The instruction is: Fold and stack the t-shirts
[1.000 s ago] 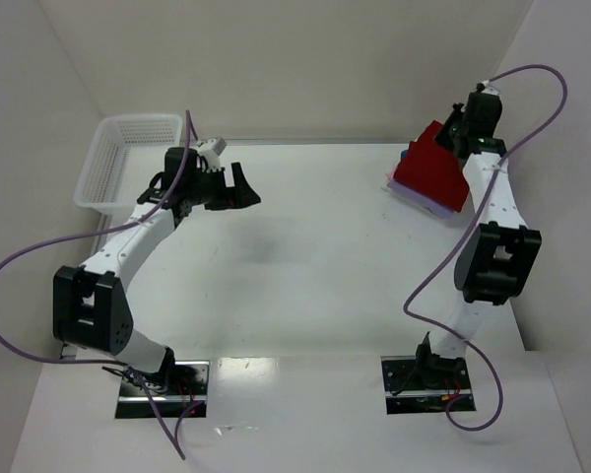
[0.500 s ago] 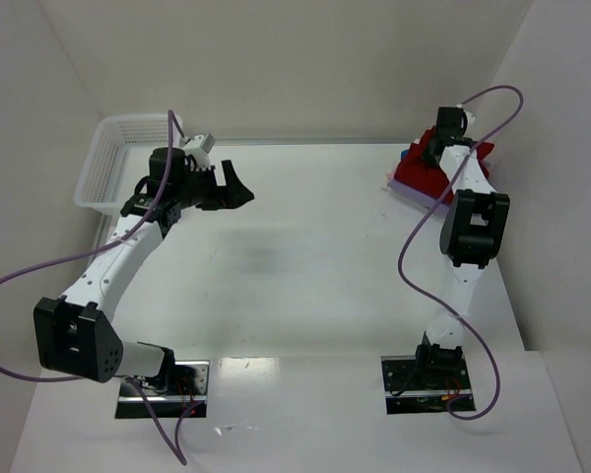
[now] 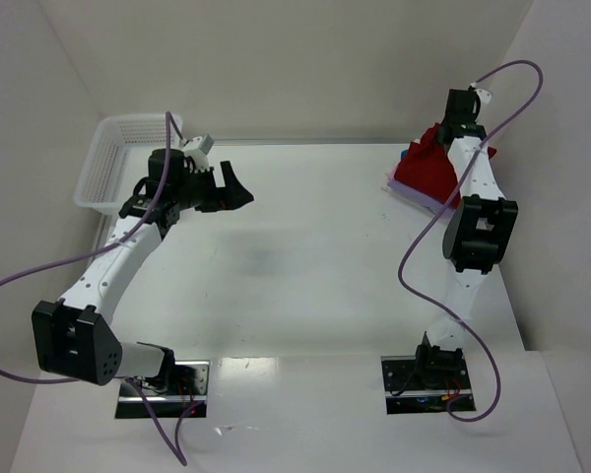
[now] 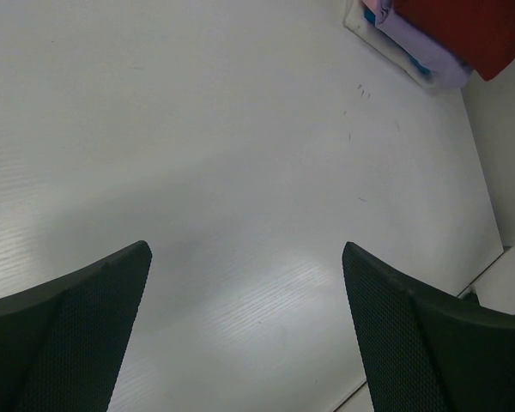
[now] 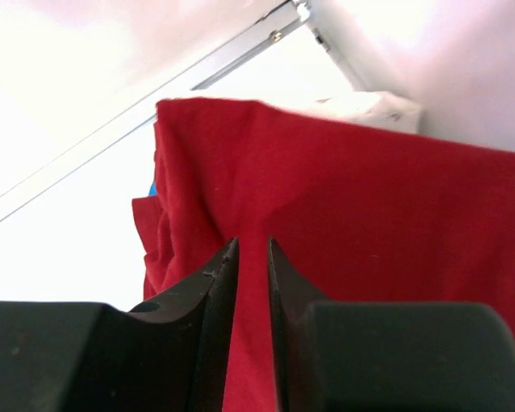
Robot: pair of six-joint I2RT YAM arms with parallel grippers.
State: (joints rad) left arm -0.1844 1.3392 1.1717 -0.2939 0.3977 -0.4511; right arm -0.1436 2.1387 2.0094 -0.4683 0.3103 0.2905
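Note:
The dark red t-shirt (image 3: 426, 174) lies on top of a stack at the far right of the table, part of it pulled up toward the back wall. My right gripper (image 3: 459, 114) is over its far edge. In the right wrist view the gripper (image 5: 252, 245) is slightly open above the red cloth (image 5: 369, 223). My left gripper (image 3: 238, 187) is open and empty above the bare table at the left. The left wrist view shows the stack far off: the red shirt (image 4: 463, 26) over a lavender shirt (image 4: 416, 47), with a blue edge (image 4: 423, 72) and a pink edge (image 4: 371, 12).
A white mesh basket (image 3: 106, 172) stands at the far left against the wall. Walls close in the table at the back and on the right. The right arm's purple cable (image 3: 517, 89) loops above the stack.
My right gripper dipped toward the stack, then rose a little toward the back wall, not holding the red cloth. My left arm shifted slightly left and stays open.

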